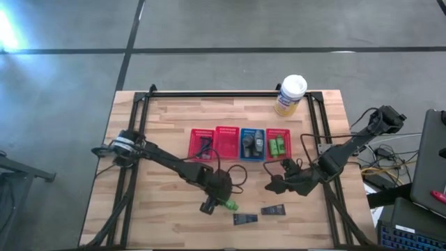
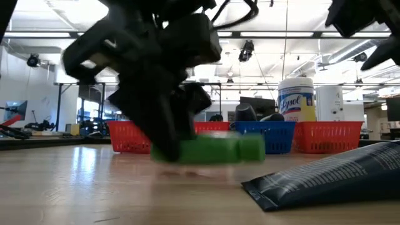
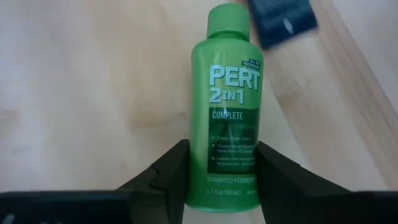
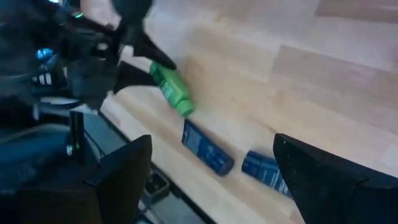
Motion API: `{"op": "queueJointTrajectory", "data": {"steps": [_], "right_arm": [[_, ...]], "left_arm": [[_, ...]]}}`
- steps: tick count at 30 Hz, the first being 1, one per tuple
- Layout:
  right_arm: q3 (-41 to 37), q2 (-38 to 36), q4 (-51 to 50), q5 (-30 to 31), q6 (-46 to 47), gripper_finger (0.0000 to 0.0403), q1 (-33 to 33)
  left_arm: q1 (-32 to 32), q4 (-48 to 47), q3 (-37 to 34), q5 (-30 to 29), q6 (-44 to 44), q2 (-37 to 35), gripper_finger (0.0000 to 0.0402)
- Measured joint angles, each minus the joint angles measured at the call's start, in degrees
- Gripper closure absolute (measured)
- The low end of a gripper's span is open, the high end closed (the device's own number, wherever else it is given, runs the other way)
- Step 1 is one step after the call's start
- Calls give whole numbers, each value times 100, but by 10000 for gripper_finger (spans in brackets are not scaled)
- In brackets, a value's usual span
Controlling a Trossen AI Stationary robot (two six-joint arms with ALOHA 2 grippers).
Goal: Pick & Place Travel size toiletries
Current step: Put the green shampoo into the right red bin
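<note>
Just above the pale wood-grain table (image 1: 167, 216), the left end effector (image 3: 221, 180) grips a smooth cylindrical green bottle (image 3: 231, 106).

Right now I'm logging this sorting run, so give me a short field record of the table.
left claw: shut on green bottle, which is held on its side just above the table
right claw: open, above the table, holding nothing
dark tubes: two, lying flat near the bottle
baskets: row of four, three red, one blue
canister: upright behind the baskets
</note>
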Motion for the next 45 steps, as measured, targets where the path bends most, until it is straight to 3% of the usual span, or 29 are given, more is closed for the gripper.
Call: {"op": "queueJointTrajectory", "data": {"steps": [8,11,18,40,45], "right_arm": [[-453,-2,1370,530,-343,69,6],[-459,-9,1374,865,-372,63,-12],[-443,0,1397,901,-473,60,-75],[-407,2,2051,829,-669,143,-466],[-407,2,2059,698,-642,178,-486]], "left_arm": [[376,1009,-1,-242,-715,-652,252],[498,1268,56,-246,-791,-700,252],[579,1404,413,-321,-661,-699,253],[780,1510,453,-633,-518,-690,256],[782,1510,450,-644,-453,-688,258]]}}
